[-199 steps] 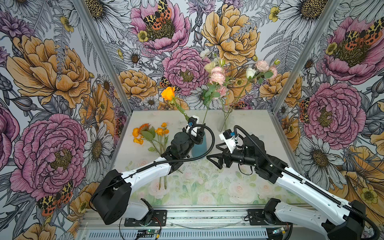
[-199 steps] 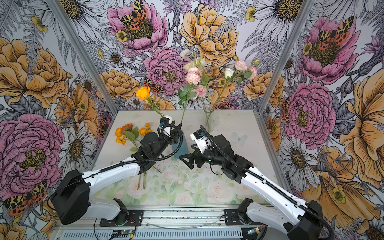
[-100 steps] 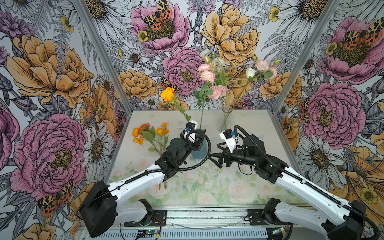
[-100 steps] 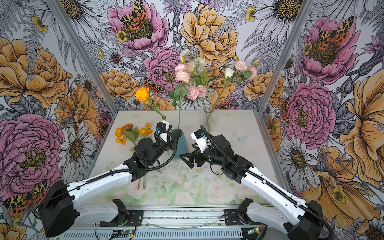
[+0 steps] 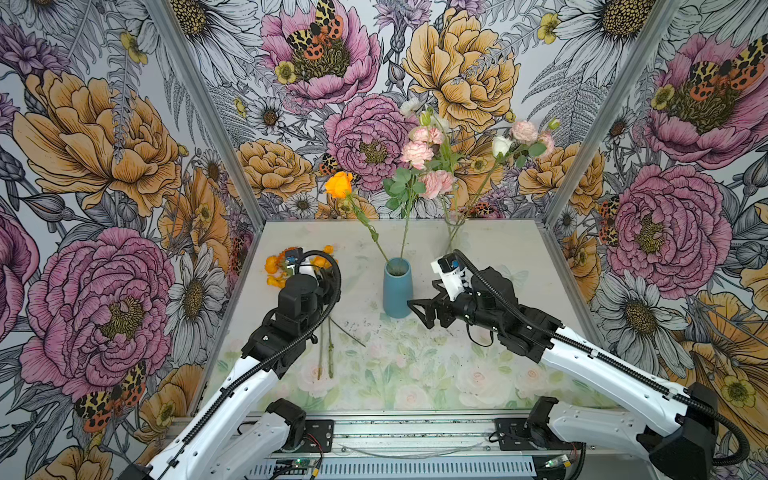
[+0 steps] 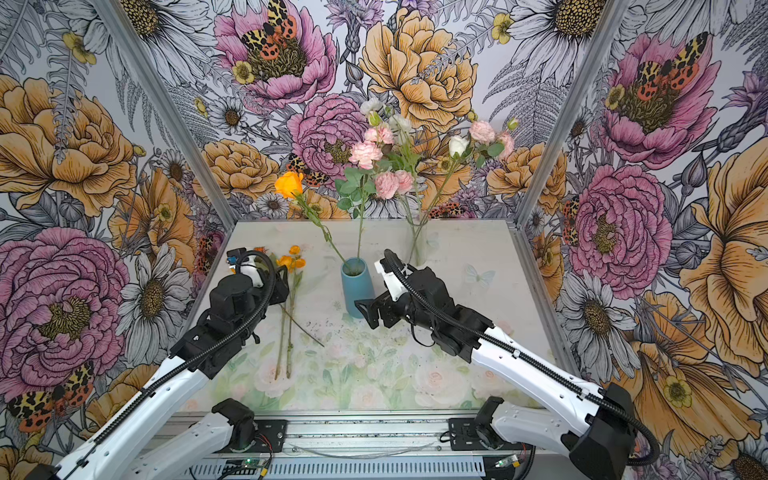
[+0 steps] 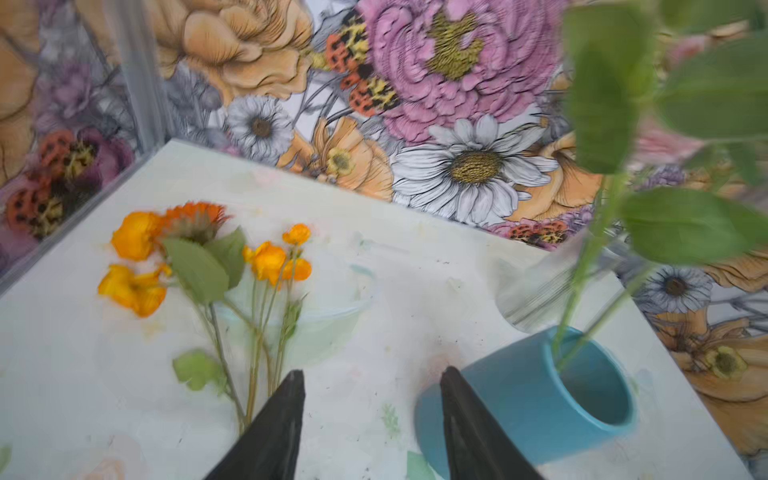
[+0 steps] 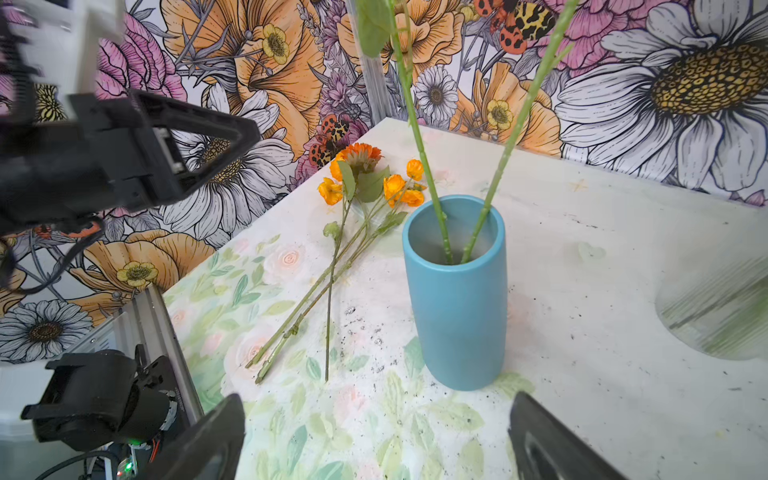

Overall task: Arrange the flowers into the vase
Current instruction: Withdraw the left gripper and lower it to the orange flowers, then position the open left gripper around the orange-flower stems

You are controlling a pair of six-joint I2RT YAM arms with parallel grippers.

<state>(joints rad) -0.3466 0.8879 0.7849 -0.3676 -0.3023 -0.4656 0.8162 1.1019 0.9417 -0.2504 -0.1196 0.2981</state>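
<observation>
A blue vase [image 5: 397,291] [image 6: 356,291] stands mid-table with two flowers in it, an orange bloom [image 5: 339,184] and a pink-bloomed leafy stem [image 5: 409,195]. Loose orange flowers [image 5: 275,270] [image 7: 199,257] [image 8: 365,178] lie flat on the table left of the vase, stems toward the front. My left gripper [image 7: 372,374] is open and empty, well above the table, left of the vase. In both top views its wrist hides most of its fingers. My right gripper [image 5: 426,300] [image 8: 376,401] is wide open and empty, just right of the vase's base.
A clear glass vase [image 5: 454,237] [image 6: 417,245] with several pink and cream-white flowers stands at the back, right of the blue vase. Patterned walls close in the table [image 5: 498,365] on three sides. Dark crumbs dot the tabletop near the blue vase.
My left gripper has let go of the pink flower stem at the blue vase and drawn back to the left. The stem now stands in the vase. The right arm has barely moved.
</observation>
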